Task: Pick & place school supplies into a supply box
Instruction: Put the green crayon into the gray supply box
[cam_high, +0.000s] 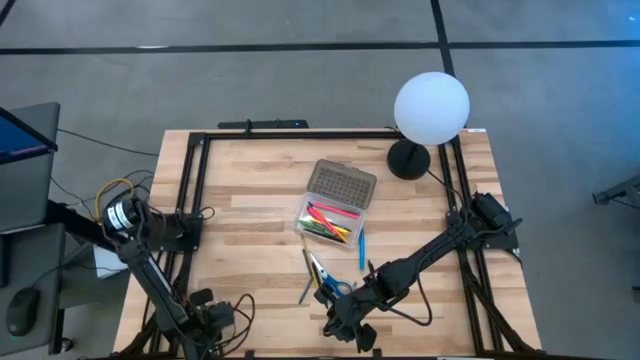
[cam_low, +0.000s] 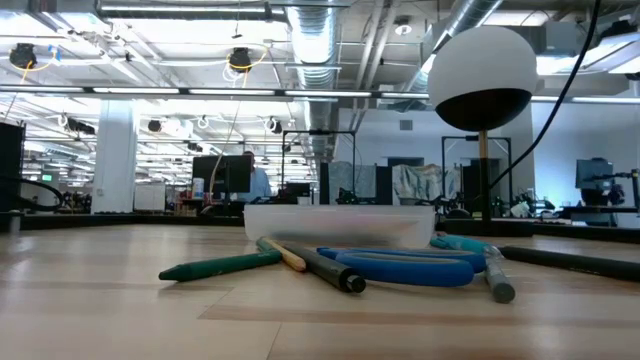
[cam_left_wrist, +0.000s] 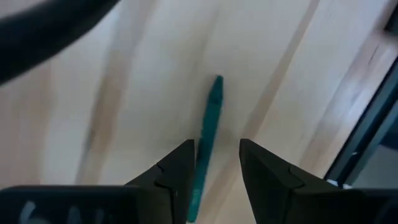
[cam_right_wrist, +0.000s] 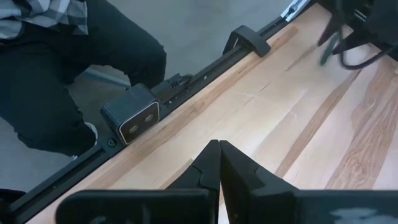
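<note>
The supply box (cam_high: 332, 210) is seen near the middle of the wooden table (cam_high: 250, 180), its grey dotted lid (cam_high: 343, 184) folded back toward the far side and its clear tray holding several pens in pink, red, yellow and green (cam_high: 331, 220). Just beside the box, on its near-right side, a blue pen (cam_high: 361, 249) is laid on the bare wood. Nearer the front edge a small cluster is found: the blue-handled scissors (cam_high: 331, 285), a green pencil (cam_low: 222, 265), a dark pen (cam_low: 325, 268) and a grey pen (cam_low: 496, 276), lying close together and partly crossing one another (in the low view the box tray (cam_low: 340, 222) is seen just behind them). The left gripper (cam_left_wrist: 214, 163) is positioned at the front-left corner of the table, its fingers held apart with a green pen (cam_left_wrist: 207, 134) lying on the wood between them; whether the pads touch it cannot be told. The right gripper (cam_right_wrist: 219, 163) is held well above the table at the front edge, just in front of the scissors, with its jaws pressed together on nothing. A white globe lamp (cam_high: 431, 108) stands at the far right corner. A person's dark trousers (cam_right_wrist: 56, 81) are visible beyond the table's edge in the right wrist view.
</note>
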